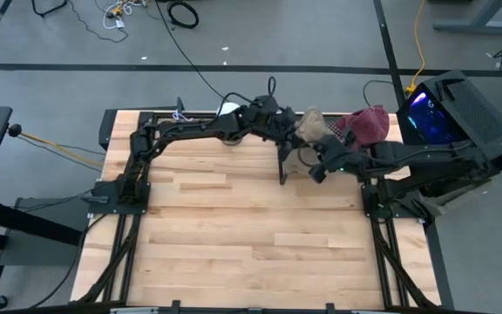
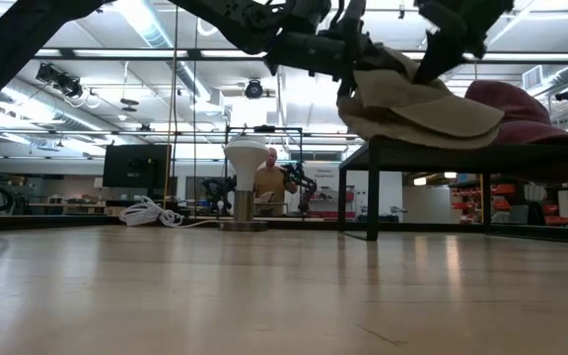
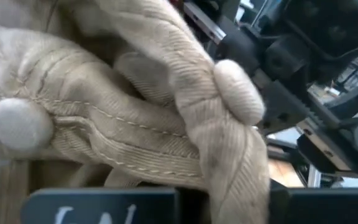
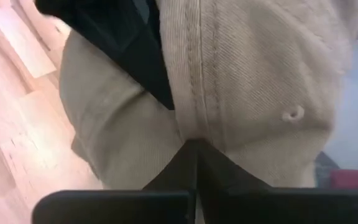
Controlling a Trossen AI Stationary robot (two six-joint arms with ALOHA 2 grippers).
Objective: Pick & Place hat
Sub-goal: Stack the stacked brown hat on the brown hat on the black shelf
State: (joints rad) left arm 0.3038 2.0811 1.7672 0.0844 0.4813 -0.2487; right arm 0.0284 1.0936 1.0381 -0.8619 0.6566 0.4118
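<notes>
Arms converge at the far side of the table (image 1: 234, 235), both reaching over a low black stand (image 2: 461, 163). Left gripper (image 1: 288, 127) extends from the left, fingers pinched on bunched fabric of the tan hat (image 1: 310, 125). Right gripper (image 1: 314, 161) is clamped on the same hat's edge. Maroon hat (image 1: 369, 124) lies beside it on the stand.

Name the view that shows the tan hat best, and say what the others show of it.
The low view: the tan hat shows whole, brim included, on a dark rack beside a maroon hat. The high view gives a small tan lump between both arms. The wrist views show only close-up fabric, seams and a button.
</notes>
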